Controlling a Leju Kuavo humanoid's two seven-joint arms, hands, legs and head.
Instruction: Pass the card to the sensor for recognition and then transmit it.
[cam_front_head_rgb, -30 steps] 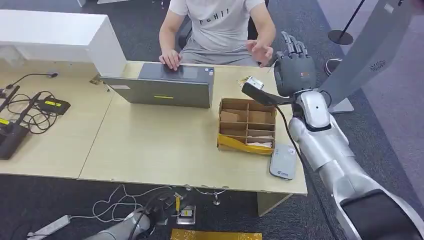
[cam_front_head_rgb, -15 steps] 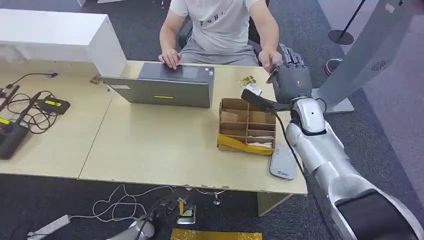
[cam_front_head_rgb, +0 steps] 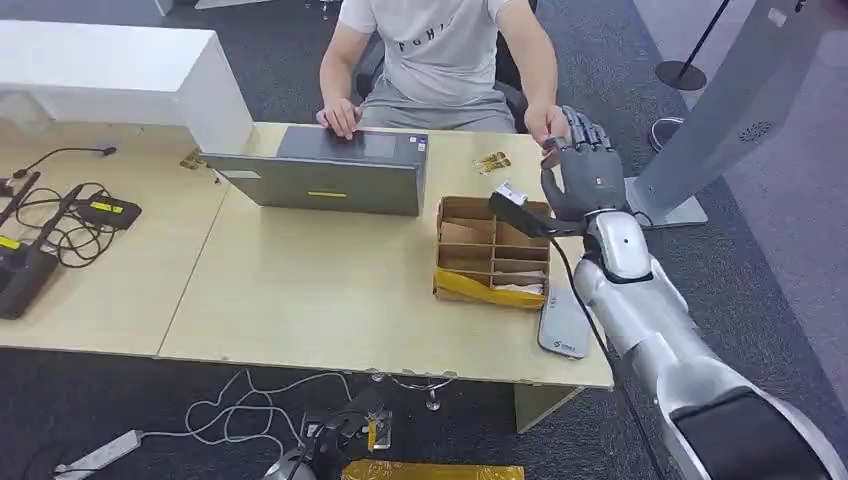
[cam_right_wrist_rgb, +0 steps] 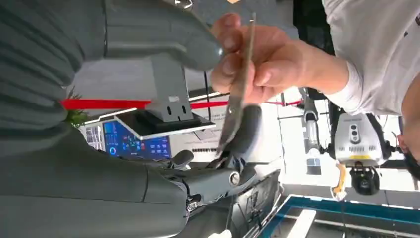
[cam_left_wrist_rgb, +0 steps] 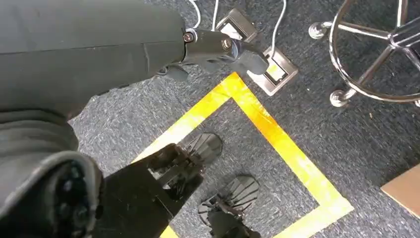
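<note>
Card handover at the far right table corner, person holding the card, right hand open at it.
Right hand (cam_front_head_rgb: 585, 178) raised, thumb and fingers (cam_right_wrist_rgb: 247, 130) wide open at the card (cam_right_wrist_rgb: 238, 89); card seen edge-on, long axis running from the fingers out toward the person's hand (cam_right_wrist_rgb: 262, 64), which grips its far end. Left hand (cam_left_wrist_rgb: 218, 49) hangs over the floor, fingers wide open, holding nothing. Sensor (cam_front_head_rgb: 566, 324) lies on the table (cam_front_head_rgb: 300, 290) beside the cardboard box (cam_front_head_rgb: 494, 252).
</note>
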